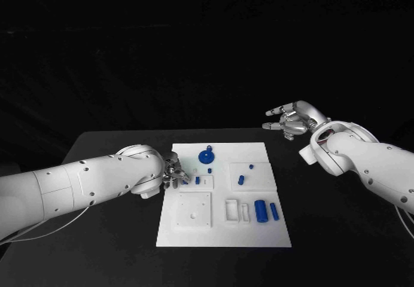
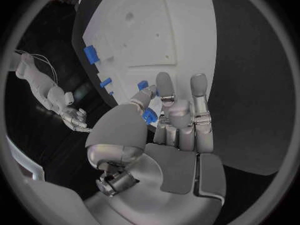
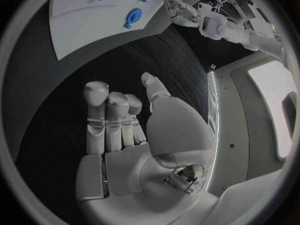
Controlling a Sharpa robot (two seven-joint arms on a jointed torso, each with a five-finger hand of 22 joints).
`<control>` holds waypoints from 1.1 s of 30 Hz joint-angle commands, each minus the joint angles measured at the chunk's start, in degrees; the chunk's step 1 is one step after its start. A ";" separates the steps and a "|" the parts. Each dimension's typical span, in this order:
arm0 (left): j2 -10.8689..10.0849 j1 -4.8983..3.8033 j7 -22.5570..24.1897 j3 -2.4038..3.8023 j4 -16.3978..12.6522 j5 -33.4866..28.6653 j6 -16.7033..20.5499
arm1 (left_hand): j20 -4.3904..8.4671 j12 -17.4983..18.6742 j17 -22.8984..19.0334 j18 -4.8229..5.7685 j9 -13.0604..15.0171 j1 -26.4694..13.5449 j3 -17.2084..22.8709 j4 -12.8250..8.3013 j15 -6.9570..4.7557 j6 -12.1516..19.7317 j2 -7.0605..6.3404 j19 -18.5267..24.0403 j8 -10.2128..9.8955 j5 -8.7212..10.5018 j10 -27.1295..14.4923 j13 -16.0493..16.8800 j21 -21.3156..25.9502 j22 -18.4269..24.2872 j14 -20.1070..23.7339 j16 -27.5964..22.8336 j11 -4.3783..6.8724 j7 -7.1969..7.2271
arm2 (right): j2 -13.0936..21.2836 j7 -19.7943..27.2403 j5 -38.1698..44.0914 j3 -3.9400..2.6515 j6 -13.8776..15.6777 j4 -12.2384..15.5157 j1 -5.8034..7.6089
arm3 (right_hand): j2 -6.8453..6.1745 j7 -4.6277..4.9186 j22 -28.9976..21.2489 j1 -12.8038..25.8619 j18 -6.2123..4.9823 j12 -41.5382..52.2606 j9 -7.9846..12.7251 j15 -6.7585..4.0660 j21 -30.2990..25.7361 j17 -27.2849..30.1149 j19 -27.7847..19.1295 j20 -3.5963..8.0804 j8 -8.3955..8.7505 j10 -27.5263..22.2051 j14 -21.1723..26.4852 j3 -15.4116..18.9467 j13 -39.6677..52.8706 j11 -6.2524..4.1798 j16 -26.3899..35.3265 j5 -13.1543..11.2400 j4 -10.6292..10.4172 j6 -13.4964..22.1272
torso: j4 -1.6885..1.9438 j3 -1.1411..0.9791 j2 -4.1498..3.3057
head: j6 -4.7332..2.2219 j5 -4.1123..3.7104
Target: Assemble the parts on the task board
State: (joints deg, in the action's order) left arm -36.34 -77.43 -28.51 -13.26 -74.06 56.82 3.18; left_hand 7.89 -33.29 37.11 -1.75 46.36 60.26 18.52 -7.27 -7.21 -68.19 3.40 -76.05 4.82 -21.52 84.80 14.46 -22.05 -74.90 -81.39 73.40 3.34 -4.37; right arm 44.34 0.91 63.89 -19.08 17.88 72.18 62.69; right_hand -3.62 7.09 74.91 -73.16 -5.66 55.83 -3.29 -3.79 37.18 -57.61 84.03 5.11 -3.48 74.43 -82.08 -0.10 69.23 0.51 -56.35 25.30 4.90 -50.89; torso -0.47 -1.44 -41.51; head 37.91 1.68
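The white task board (image 1: pixel 226 233) lies in the middle of the black table. My left hand (image 1: pixel 175 173) hangs over the board's left edge. In the left wrist view its thumb and fingers (image 2: pixel 181 112) pinch a small blue part (image 2: pixel 149 116). Just past the fingertips another small blue part (image 1: pixel 197 179) stands on the board. A blue disc-shaped part (image 1: pixel 207 156) sits toward the far end. Two blue cylinders (image 1: pixel 261 210) lie side by side at the near right. My right hand (image 1: pixel 289 122) is raised beyond the board's far right corner, fingers apart and holding nothing (image 3: pixel 119 125).
Small blue parts (image 1: pixel 240 178) stand right of the board's centre, and a square white block (image 1: pixel 194 210) lies at its near left. Bare black table (image 1: pixel 112 143) runs along both sides of the board. The right wrist view shows the board (image 3: pixel 87 20) and my left arm (image 3: pixel 212 22).
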 commanded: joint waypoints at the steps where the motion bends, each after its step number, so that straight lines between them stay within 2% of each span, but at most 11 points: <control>1: 0.40 0.96 -1.30 -0.66 -0.04 -0.30 -3.45 | -0.27 -0.22 -0.14 -0.12 -0.07 0.79 -0.21 0.36 -0.27 -8.59 1.14 0.26 -0.31 1.38 2.05 0.04 0.17 -0.84 -0.19 0.15 1.06 6.29 | 0.03 0.22 -0.02 -0.03 -0.69 0.06 -0.03 | 0.13 -0.17 1.08 0.38 -1.11 -0.07 -0.02 -0.07 -0.09 -0.05 2.92 -0.23 0.19 -0.27 -0.30 -0.07 -0.03 -0.25 0.22 0.19 0.18 -0.29 | -0.01 0.01 0.00 | -0.04 -0.06; 3: 0.48 0.96 -1.31 -0.66 0.07 -0.22 -3.34 | -0.31 -0.24 -0.13 -0.14 -0.05 1.02 -0.73 0.72 -0.27 -8.63 1.32 0.24 -0.30 3.92 2.05 0.05 0.21 -0.82 -0.21 0.15 1.07 6.32 | 0.04 0.21 -0.03 -0.03 -0.69 0.06 -0.03 | 0.11 -0.17 1.07 0.41 -1.11 -0.06 -0.02 -0.06 -0.10 -0.05 2.92 -0.23 0.19 -0.26 -0.31 -0.07 -0.02 -0.25 0.22 0.21 0.07 -0.27 | 0.02 0.03 -0.02 | -0.01 -0.09; 7: 0.69 0.96 -1.42 -0.66 0.31 -0.14 -3.36 | -0.36 -0.07 -0.53 -0.19 -0.05 1.53 -2.02 1.63 -0.28 -8.50 1.26 0.19 -0.37 5.38 2.05 -0.02 0.37 -0.79 -0.14 -0.08 1.04 6.33 | 0.06 0.20 -0.03 -0.03 -0.69 0.06 -0.03 | 0.11 -0.17 1.07 0.41 -1.11 -0.06 -0.02 -0.06 -0.10 -0.05 2.92 -0.23 0.19 -0.26 -0.31 -0.07 -0.02 -0.25 0.22 0.21 0.07 -0.27 | 0.04 0.00 -0.03 | 0.01 -0.13; 11: 0.88 0.96 -1.63 -0.65 0.52 -0.11 -3.83 | -0.40 0.07 -0.89 -0.22 0.02 1.46 -3.06 2.62 -0.29 -8.38 1.21 0.18 -0.37 8.22 2.05 -0.12 0.51 -0.76 -0.12 -0.34 1.03 6.35 | 0.08 0.20 -0.03 -0.03 -0.68 0.06 -0.03 | 0.14 -0.16 1.06 0.44 -1.11 -0.12 -0.02 -0.06 -0.10 -0.03 2.92 -0.23 0.18 -0.29 -0.29 -0.08 -0.06 -0.24 0.26 0.25 -0.04 -0.29 | 0.00 0.03 -0.01 | 0.12 -0.11; 13: 0.98 0.96 -1.78 -0.65 0.65 -0.10 -4.14 | -0.39 0.16 -1.06 -0.19 0.06 1.12 -4.15 3.47 -0.29 -8.37 0.83 0.17 -0.34 10.66 2.05 -0.18 0.59 -0.74 -0.10 -0.47 1.05 6.41 | 0.11 0.19 -0.04 -0.03 -0.68 0.02 -0.03 | 0.13 -0.17 1.04 0.43 -1.11 -0.12 -0.02 -0.06 -0.16 -0.02 2.91 -0.23 0.19 -0.29 -0.29 -0.09 -0.06 -0.25 0.27 0.32 -0.04 -0.28 | 0.01 0.03 -0.01 | 0.17 -0.12; 16: 1.09 0.96 -1.97 -0.65 0.81 -0.10 -4.42 | -0.35 0.19 -1.24 -0.13 0.07 1.53 -5.40 4.46 -0.32 -8.36 0.68 0.14 -0.34 12.11 2.06 -0.23 0.72 -0.72 -0.09 -0.60 1.05 6.44 | 0.13 0.19 -0.04 -0.03 -0.68 0.00 -0.03 | 0.12 -0.17 1.02 0.42 -1.12 -0.11 -0.02 -0.06 -0.21 -0.01 2.90 -0.23 0.19 -0.29 -0.29 -0.09 -0.05 -0.26 0.28 0.37 -0.05 -0.27 | 0.01 0.02 -0.01 | 0.16 -0.15; 18: 1.17 0.96 -2.12 -0.65 0.92 -0.09 -4.55 | -0.28 0.23 -1.29 -0.05 0.07 1.86 -6.61 5.40 -0.36 -8.41 0.53 0.08 -0.33 14.09 2.09 -0.28 0.84 -0.72 -0.11 -0.67 1.06 6.42 | 0.13 0.20 -0.04 -0.03 -0.69 0.00 -0.03 | 0.08 -0.16 1.03 0.42 -1.11 -0.13 -0.01 -0.07 -0.17 -0.02 2.91 -0.23 0.20 -0.29 -0.30 -0.09 -0.07 -0.25 0.28 0.49 -0.09 -0.21 | 0.00 0.04 -0.01 | 0.17 -0.19; 27: 1.15 0.96 -2.68 -0.65 1.52 0.32 -4.69 | -0.26 0.24 -1.39 -0.01 0.09 2.43 -8.49 6.90 -0.37 -8.42 -0.04 -0.03 -0.32 15.49 2.05 -0.39 1.11 -0.76 -0.11 -0.78 1.08 6.50 | 0.19 0.20 -0.07 -0.03 -0.68 0.03 -0.03 | 0.08 -0.16 1.03 0.42 -1.11 -0.13 -0.01 -0.07 -0.17 -0.02 2.91 -0.23 0.20 -0.29 -0.30 -0.09 -0.07 -0.25 0.28 0.49 -0.09 -0.21 | 0.04 0.04 0.01 | 0.21 -0.28; 33: 0.85 0.96 -2.95 -0.65 1.87 0.93 -4.71 | -0.19 0.29 -1.53 0.08 0.01 1.91 -9.88 8.25 -0.38 -8.57 -1.23 -0.07 -0.35 16.95 2.06 -0.49 1.31 -0.79 -0.06 -0.92 1.07 6.52 | 0.20 0.22 -0.08 -0.03 -0.66 -0.01 -0.06 | 0.08 -0.16 1.03 0.42 -1.11 -0.13 -0.01 -0.07 -0.17 -0.02 2.91 -0.23 0.20 -0.29 -0.30 -0.09 -0.07 -0.25 0.28 0.49 -0.09 -0.21 | -0.02 0.06 0.03 | 0.19 -0.33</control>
State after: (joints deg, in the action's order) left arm -35.34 -76.83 -29.66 -13.62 -72.41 56.96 0.51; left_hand 7.89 -33.28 35.64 -1.75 46.39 62.13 8.92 1.06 -7.15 -76.67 2.56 -76.06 4.15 -4.65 83.94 14.05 -20.94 -74.93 -81.46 72.71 4.18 2.29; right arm 44.54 0.89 63.85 -19.08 17.84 72.14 62.69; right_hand -3.62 7.09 74.90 -73.16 -5.66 55.83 -3.29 -3.79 37.18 -57.60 84.03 5.11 -3.48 74.43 -82.08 -0.10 69.23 0.51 -56.35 25.64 4.90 -50.89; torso -0.44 -1.40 -41.50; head 38.12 1.38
